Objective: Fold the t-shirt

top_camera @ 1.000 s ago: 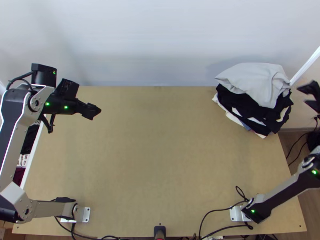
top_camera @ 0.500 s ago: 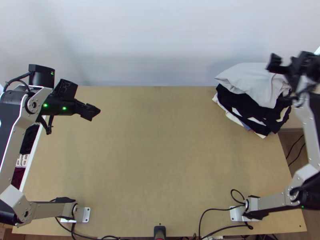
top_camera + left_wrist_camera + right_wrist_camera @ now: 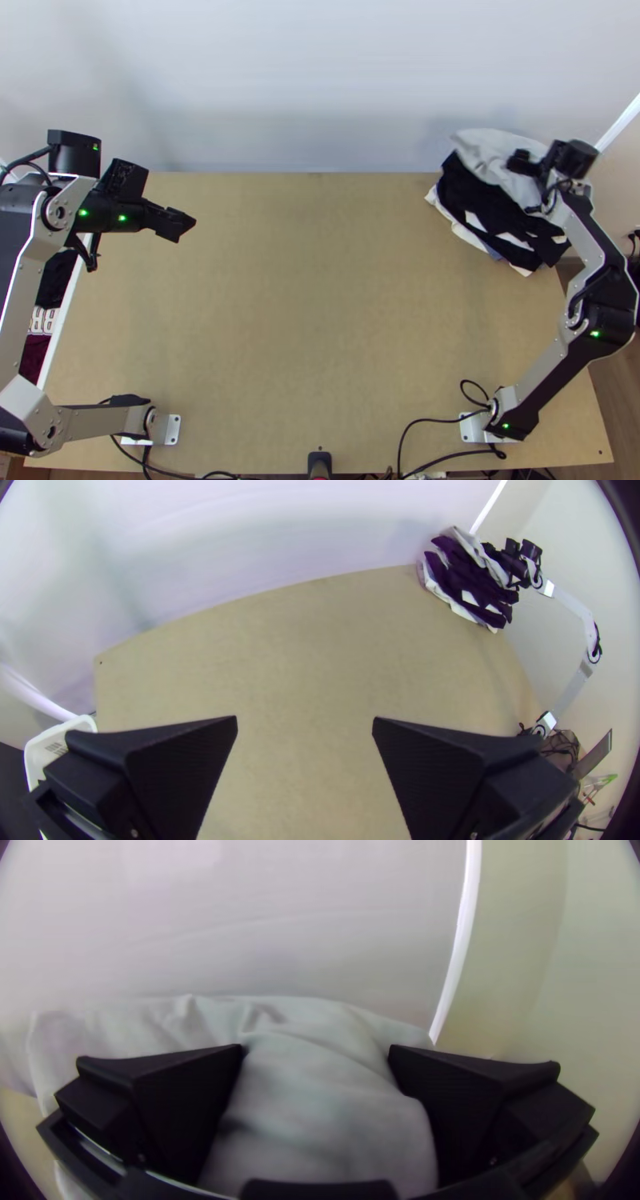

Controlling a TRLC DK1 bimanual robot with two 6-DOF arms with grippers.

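One lt-grey cloth (image 3: 488, 156), bunched atop blk/wht pile (image 3: 480, 200).

The light wooden table (image 3: 320, 288) has a pale wall (image 3: 320, 80) behind its far edge. A white strip (image 3: 618, 128) runs at a slant near the far right corner. At that corner, black cloths (image 3: 488, 204) and white cloths (image 3: 450, 214) form an uneven stack on the table. A white basket (image 3: 83, 721) is located beside the table's left side; a black cloth (image 3: 58, 276) and a maroon cloth (image 3: 34, 356) lie there. A black device (image 3: 319, 462) is positioned at the middle of the near edge. Wooden flooring (image 3: 620, 392) extends beyond the right edge.
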